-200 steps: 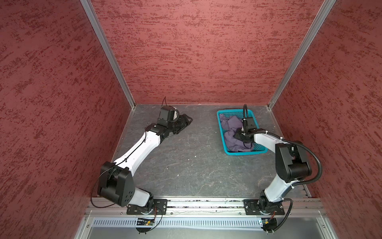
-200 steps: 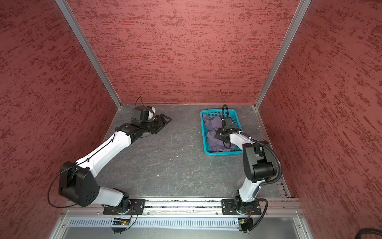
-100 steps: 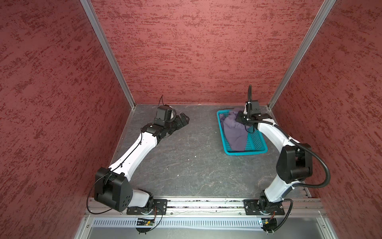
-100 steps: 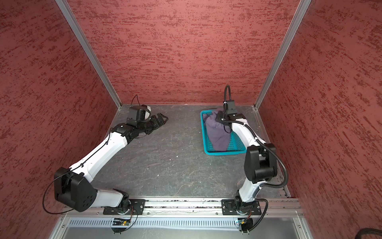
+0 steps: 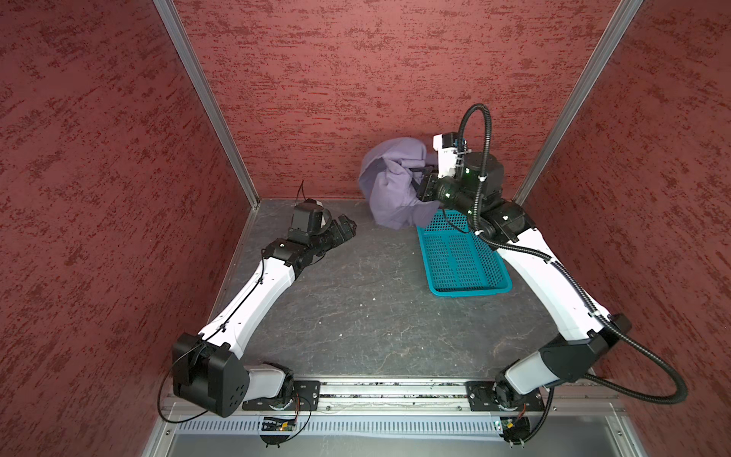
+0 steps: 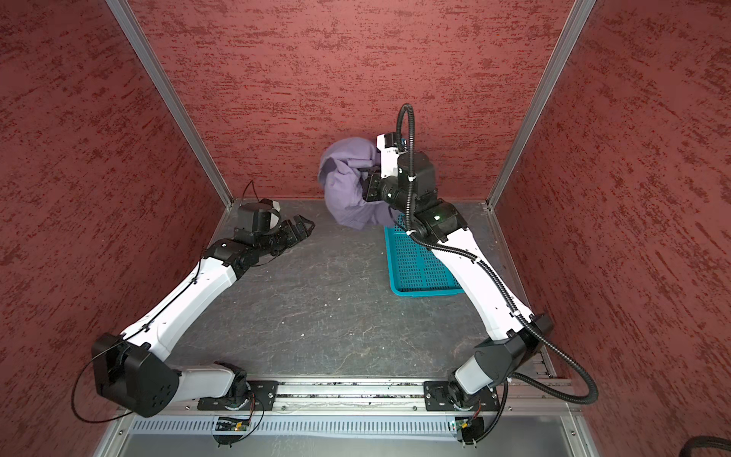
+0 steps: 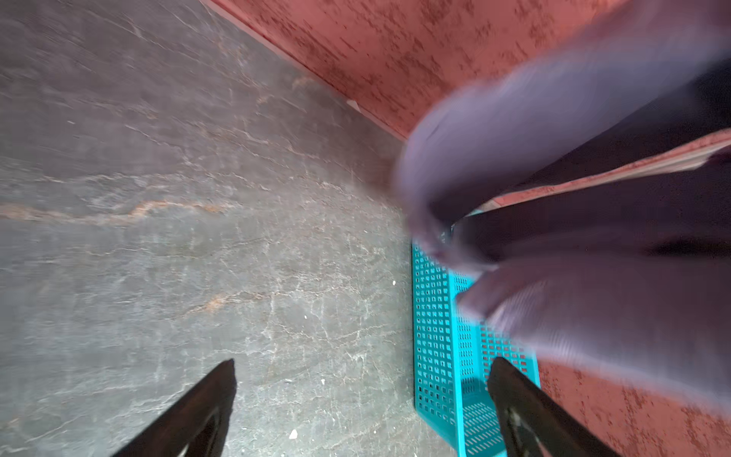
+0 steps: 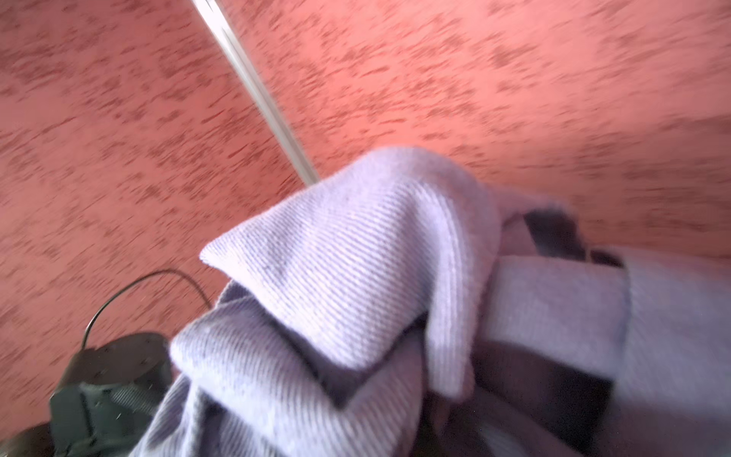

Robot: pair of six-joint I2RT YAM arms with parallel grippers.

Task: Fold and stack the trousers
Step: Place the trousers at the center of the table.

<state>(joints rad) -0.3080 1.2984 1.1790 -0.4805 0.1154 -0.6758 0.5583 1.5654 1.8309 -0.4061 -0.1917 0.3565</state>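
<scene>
Hanging in a crumpled bundle from the right gripper [image 5: 421, 180], the trousers [image 5: 389, 186] are held in the air in front of the back wall [image 5: 356, 99], at the far end of the basket [image 5: 466, 289]. The scene is shown alike in both top views. The jaws are closed narrowly on a fold of the dusty-purple cloth, and much of the gripper is hidden by it. The bundle's lowest fold is seen well above the table [image 5: 356, 316], just beside the basket's far left corner. The teal, perforated basket is set on the right side of the table, partly crossed by the right arm.

The left gripper [image 5: 346, 227] is held well above the far left part of the table, well apart from the trousers and pointed toward them. In the left wrist view its two dark fingers [image 7: 205, 403] are shown spread wide, with the table and the basket's edge seen between them. There the trousers [image 7: 553, 158] are blurred, hanging above the basket's far end. In the right wrist view the trousers' twill weave [image 8: 356, 277] is seen close up, folded over itself against the red wall.
</scene>
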